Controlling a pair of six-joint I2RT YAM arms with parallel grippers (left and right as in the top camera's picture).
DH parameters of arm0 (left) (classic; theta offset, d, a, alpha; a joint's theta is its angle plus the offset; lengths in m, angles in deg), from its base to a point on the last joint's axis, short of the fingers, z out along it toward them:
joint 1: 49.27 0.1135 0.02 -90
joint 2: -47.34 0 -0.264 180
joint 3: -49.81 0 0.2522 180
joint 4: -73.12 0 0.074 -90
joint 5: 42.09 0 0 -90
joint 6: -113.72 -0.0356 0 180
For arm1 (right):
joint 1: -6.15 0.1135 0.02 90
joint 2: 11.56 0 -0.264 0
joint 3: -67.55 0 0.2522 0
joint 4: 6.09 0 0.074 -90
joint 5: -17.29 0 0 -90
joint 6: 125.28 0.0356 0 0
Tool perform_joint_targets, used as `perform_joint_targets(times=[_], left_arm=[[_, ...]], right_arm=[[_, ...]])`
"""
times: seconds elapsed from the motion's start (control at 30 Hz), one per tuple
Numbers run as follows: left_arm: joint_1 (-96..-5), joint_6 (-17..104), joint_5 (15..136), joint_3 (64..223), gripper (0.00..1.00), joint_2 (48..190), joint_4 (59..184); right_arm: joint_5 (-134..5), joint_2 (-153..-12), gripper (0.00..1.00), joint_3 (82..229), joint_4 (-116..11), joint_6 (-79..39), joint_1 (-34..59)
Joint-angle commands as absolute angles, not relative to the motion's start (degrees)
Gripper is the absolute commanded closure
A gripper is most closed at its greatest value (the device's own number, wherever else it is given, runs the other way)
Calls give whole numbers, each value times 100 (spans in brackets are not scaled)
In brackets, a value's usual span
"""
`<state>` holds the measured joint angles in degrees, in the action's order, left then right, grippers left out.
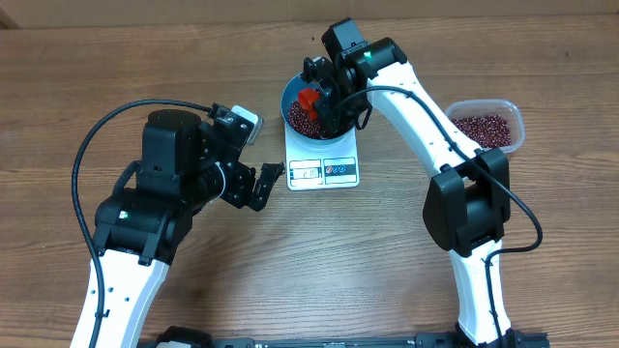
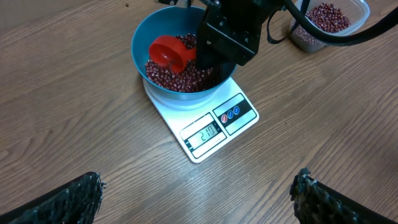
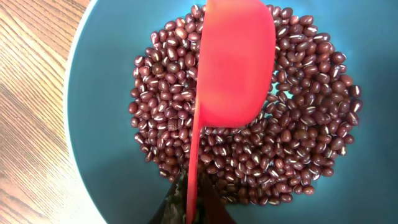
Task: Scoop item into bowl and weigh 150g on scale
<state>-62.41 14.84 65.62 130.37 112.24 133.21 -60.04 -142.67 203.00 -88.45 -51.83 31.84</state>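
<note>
Access to bowl (image 1: 288, 97) from above blocked: R gripper (image 1: 327, 104) w/ red scoop (image 1: 308, 99) inside. Bare table (image 2: 93, 124) fwd of scale (image 1: 322, 172) passable. L gripper (image 1: 263, 182) stands near scale's display corner, apart.

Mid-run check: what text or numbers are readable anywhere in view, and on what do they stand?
Display on the scale: digits show, but they are too blurred to read with certainty.
Buttons beside the display: small marks, too small to read.
Bowl, scoop, tub: no lettering visible.
</note>
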Motion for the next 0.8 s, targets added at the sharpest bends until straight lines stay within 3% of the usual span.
perform_joint_targets(times=[0.0, 0.23, 0.77], left_arm=[[-6278, 1587, 6541, 13142, 0, 11185, 13318], [-6278, 1584, 6541, 13142, 0, 11185, 13318], [-6278, 1584, 6543, 13142, 1, 11185, 13318]], right_arm=[[-5930, -14348, 96, 20252, -8850, -5194, 3197], [-5725, -14263, 96, 20405, -8968, -5006, 3029], [-2958, -13815, 96, 20794, -9759, -5190, 1936]])
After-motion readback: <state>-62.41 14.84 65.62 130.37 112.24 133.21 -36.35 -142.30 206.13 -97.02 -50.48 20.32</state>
